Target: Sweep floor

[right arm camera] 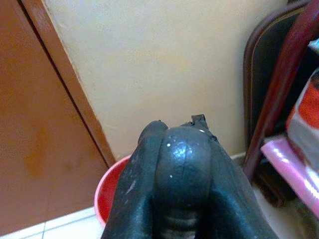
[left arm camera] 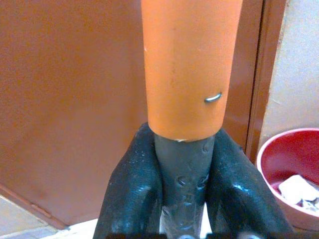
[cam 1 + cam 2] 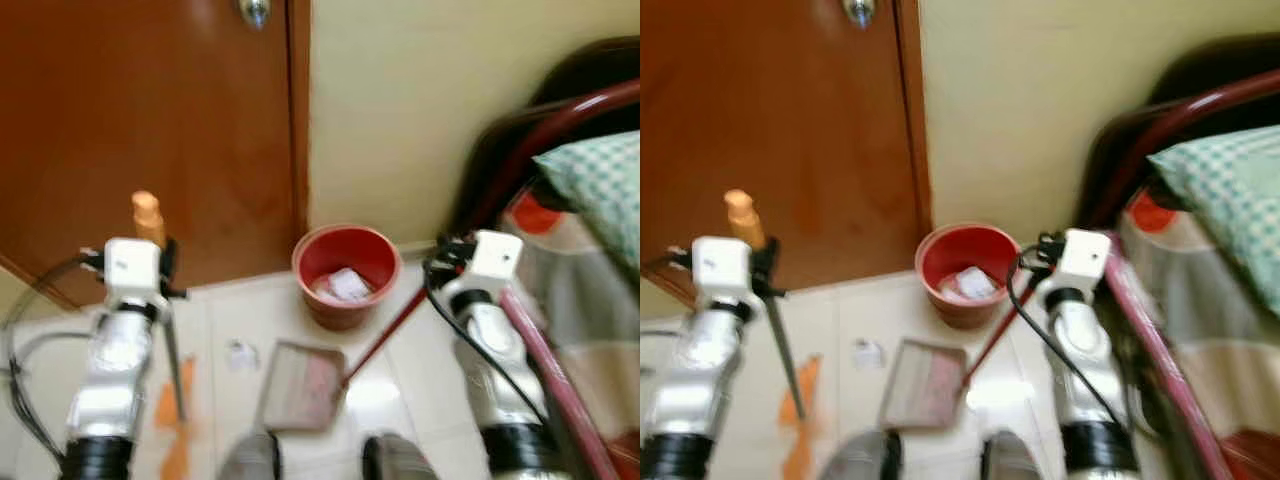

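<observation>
Left pincer (image 2: 184, 199) clenched on broom (image 3: 148, 216) handle, grey shaft with orange top, held upright at left near door (image 3: 150, 130). Right pincer (image 1: 182, 164) closed around dark handle, probably dustpan's. Dustpan (image 3: 300, 385) flat on floor, centre, near red bin (image 3: 345, 272). Risk: broom swing striking bin, tipping paper scraps; small scrap (image 3: 240, 353) left of dustpan.
</observation>
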Robot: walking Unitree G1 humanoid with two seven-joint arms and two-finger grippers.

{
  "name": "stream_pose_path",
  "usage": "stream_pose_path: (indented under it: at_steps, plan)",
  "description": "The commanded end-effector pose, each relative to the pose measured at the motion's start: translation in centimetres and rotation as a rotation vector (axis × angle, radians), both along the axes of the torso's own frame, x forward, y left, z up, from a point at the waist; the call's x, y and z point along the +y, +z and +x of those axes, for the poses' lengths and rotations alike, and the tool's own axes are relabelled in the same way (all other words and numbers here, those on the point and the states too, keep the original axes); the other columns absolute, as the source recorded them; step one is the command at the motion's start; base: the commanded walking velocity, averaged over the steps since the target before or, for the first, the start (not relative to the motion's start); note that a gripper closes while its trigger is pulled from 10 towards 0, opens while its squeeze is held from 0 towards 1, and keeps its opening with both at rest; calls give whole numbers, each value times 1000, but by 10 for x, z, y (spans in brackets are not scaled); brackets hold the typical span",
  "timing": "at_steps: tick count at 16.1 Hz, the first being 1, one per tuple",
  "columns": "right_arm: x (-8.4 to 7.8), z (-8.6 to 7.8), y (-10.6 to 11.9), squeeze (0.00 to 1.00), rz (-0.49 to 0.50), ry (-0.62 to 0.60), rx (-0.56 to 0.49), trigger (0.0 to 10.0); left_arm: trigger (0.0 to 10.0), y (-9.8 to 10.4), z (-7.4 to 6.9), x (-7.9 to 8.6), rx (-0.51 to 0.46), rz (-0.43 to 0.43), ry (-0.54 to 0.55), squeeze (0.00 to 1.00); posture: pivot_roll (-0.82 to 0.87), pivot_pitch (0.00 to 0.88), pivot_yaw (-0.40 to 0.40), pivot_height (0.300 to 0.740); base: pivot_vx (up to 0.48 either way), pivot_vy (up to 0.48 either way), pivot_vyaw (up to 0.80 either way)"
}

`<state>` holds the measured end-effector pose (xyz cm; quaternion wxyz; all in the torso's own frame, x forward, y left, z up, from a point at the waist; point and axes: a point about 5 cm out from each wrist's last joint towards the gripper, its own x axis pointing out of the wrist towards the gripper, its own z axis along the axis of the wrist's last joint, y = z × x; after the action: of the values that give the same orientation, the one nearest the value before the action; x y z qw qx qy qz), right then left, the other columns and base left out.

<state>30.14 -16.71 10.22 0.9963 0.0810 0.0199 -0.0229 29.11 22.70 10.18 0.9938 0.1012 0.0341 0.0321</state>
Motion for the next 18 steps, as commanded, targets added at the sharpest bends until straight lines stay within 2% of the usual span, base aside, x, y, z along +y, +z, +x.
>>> stream_pose_path:
  at_steps: [1, 3, 4, 5, 6, 9, 10, 12, 13, 15, 17, 18]
  plan:
    - [-3, 1, 1, 0, -15, -16, 4, 10000, 10000, 5, 3, 9, -19, 47, -3, 0, 36, 164, -9, 740, 0, 0, 0]
    - [-2, 4, 4, 0, -26, -23, -5, 10000, 10000, 12, 16, 1, -49, 85, -67, 0, 39, 161, -7, 740, 0, 0, 0]
    - [-4, 5, 6, 0, -28, -37, -20, 10000, 10000, 17, 23, -13, -84, 155, -150, 0, 41, 159, -8, 740, 0, 0, 0]
    - [-10, 4, 13, 0, -59, -67, -57, 10000, 10000, 21, 38, -40, -118, 187, -238, 0, 42, 157, -9, 740, 0, 0, 0]
    - [-12, 4, 16, 0, -73, -76, -65, 10000, 10000, 28, 49, -60, -160, 194, -300, 0, 30, 154, -8, 740, 0, 0, 0]
    - [-20, 3, 13, 0, -129, -126, -32, 10000, 10000, 35, 62, -101, -198, 196, -415, 0, -1, 146, -2, 740, 0, 0, 0]
    - [-26, 2, 10, 0, -145, -167, -14, 10000, 10000, 33, 62, -118, -193, 201, -505, 0, -7, 146, 0, 740, 0, 0, 0]
    - [-33, 1, 6, 0, -156, -203, 11, 10000, 10000, 26, 59, -132, -170, 167, -623, 0, -8, 147, 3, 740, 0, 0, 0]
    - [-35, 1, 0, 0, -161, -227, 48, 10000, 10000, 20, 54, -139, -129, 124, -702, 0, -8, 147, 3, 740, 0, 0, 0]
    - [-35, 3, -5, 0, -186, -250, 87, 10000, 10000, 11, 47, -141, -59, 67, -775, 0, 5, 151, -1, 740, 0, 0, 0]
    - [-26, 10, 1, 0, -233, -221, 51, 10000, 10000, 8, 46, -136, -37, -5, -753, 0, 13, 155, -3, 740, 0, 0, 0]
    - [-18, 14, 2, 0, -236, -203, 50, 10000, 10000, 7, 46, -129, -29, -63, -701, 0, 17, 157, -5, 740, 0, 0, 0]
